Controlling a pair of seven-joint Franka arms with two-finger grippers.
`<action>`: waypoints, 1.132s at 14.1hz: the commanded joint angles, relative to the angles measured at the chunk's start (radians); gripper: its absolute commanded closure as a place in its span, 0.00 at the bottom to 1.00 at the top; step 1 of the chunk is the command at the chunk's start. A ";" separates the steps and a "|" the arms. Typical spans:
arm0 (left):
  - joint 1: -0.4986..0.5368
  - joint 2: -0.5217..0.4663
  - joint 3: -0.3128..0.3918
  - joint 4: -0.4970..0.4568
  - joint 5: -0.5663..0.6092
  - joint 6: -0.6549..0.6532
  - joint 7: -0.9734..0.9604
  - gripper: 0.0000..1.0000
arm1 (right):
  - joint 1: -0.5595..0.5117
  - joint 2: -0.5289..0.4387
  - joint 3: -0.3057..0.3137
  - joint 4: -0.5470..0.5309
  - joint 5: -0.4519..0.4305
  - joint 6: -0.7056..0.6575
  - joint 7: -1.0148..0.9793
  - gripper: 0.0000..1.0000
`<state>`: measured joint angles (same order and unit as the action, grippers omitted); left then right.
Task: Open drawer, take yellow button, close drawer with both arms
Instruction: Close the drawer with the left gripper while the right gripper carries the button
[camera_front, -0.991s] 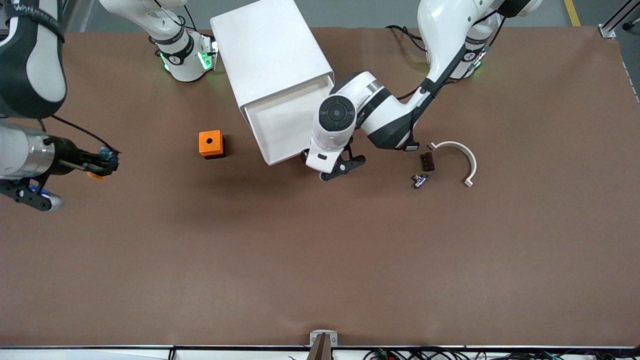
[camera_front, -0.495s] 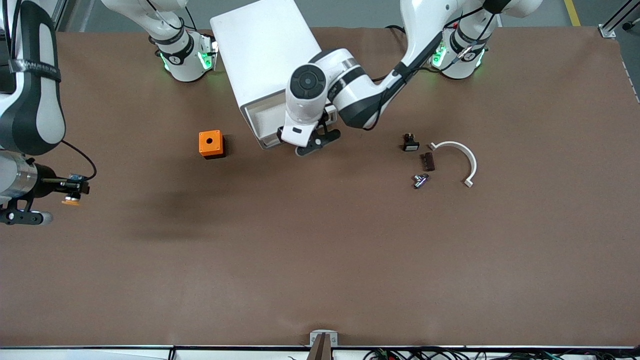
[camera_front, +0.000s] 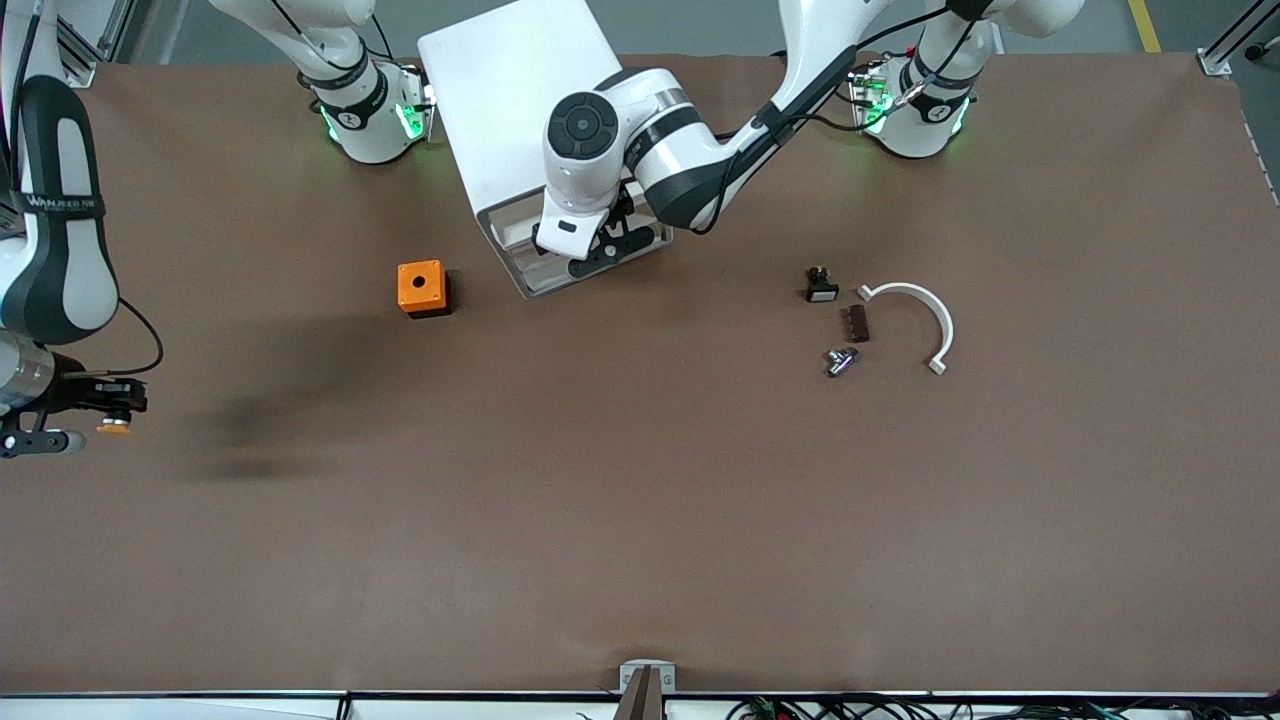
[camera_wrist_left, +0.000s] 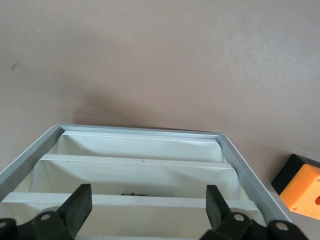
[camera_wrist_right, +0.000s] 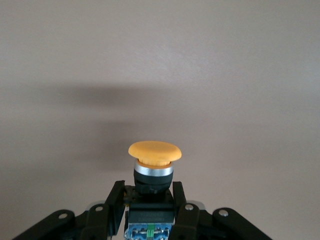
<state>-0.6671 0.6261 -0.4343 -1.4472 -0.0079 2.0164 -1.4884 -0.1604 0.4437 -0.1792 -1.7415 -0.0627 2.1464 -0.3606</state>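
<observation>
In the front view, the left gripper (camera_front: 600, 243) is seen at the front of the white cabinet (camera_front: 520, 110), where the drawer (camera_front: 527, 262) appears pushed almost fully in. The right gripper (camera_front: 105, 405) is held over the tabletop (camera_front: 640, 520) at the right arm's end, with the button (camera_front: 115, 425) clamped in its jaws. An orange cube (camera_front: 422, 288) lies beside the cabinet; a small black piece (camera_front: 821, 287) and a white curved part (camera_front: 915, 315) lie toward the left arm's end.

In the left wrist view, the jaws are spread wide, both fingers over the stacked drawer fronts (camera_wrist_left: 140, 172). The closing push is judged nearly complete; it would best be finished squarely along the drawer's travel, so that the cabinet is not shoved along the tabletop.

In the right wrist view, the button (camera_wrist_right: 154, 167) is gripped by its dark body, orange cap pointing away from the jaws. The grip should simply be kept firm.
</observation>
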 joint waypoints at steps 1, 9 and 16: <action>-0.026 -0.003 -0.018 -0.007 -0.011 0.015 -0.039 0.00 | -0.031 0.077 0.023 0.010 -0.020 0.081 -0.014 0.91; -0.071 -0.005 -0.012 -0.012 0.020 0.045 -0.064 0.00 | -0.068 0.202 0.030 0.011 -0.005 0.191 -0.018 0.85; 0.131 -0.040 -0.003 -0.002 0.043 0.012 0.147 0.00 | -0.070 0.233 0.030 0.010 0.044 0.233 -0.017 0.78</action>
<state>-0.5918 0.6161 -0.4281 -1.4407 0.0189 2.0507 -1.3906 -0.2045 0.6695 -0.1703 -1.7427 -0.0382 2.3755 -0.3685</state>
